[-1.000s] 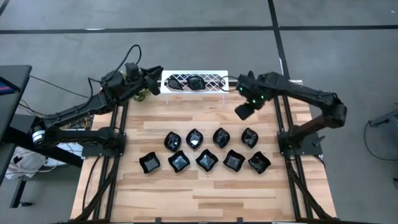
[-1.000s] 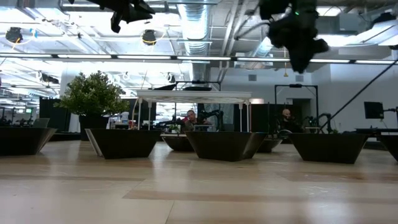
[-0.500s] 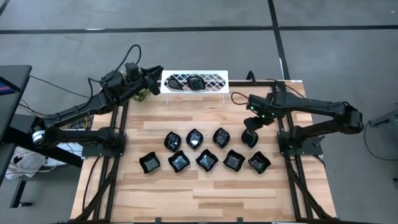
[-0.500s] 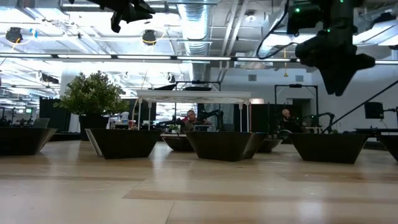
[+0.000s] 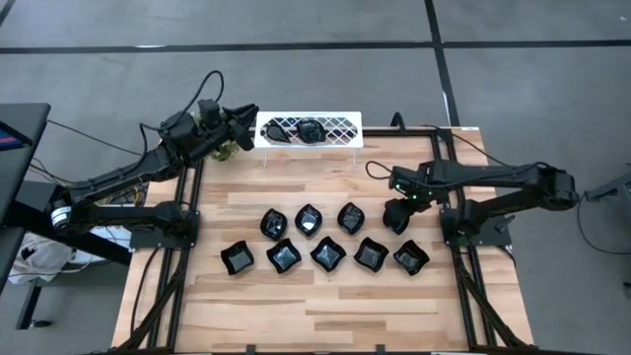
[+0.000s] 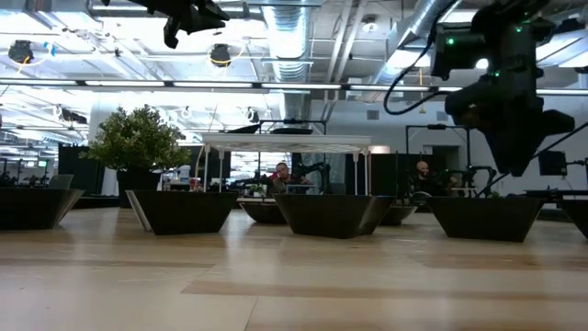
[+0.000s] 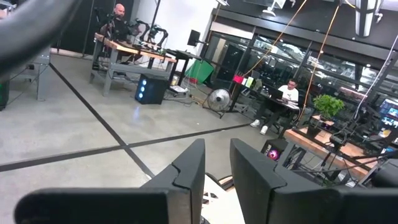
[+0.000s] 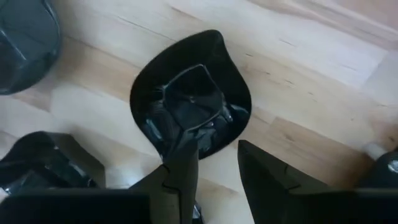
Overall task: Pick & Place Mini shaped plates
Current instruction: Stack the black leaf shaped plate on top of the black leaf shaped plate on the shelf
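1. The right gripper (image 8: pixel 214 168) is hovering just above a glossy black leaf-shaped mini plate (image 8: pixel 189 96), its two dark fingers (image 8: pixel 180 171) standing a small gap apart over the plate's rim, gripping nothing.
2. That leaf-shaped plate (image 5: pixel 395 217) is sitting at the right end of the back row of black mini plates (image 5: pixel 309 220) on the light wooden table (image 5: pixel 325 306).
3. A front row of wavy-edged square black plates (image 5: pixel 324 254) is lying nearer than the leaf-shaped plate.
4. The white lattice rack (image 5: pixel 309 130) is standing beyond the leaf-shaped plate, holding two dark dishes.
5. The left gripper (image 7: pixel 216 177) is waiting beside the rack, fingers slightly parted, empty.
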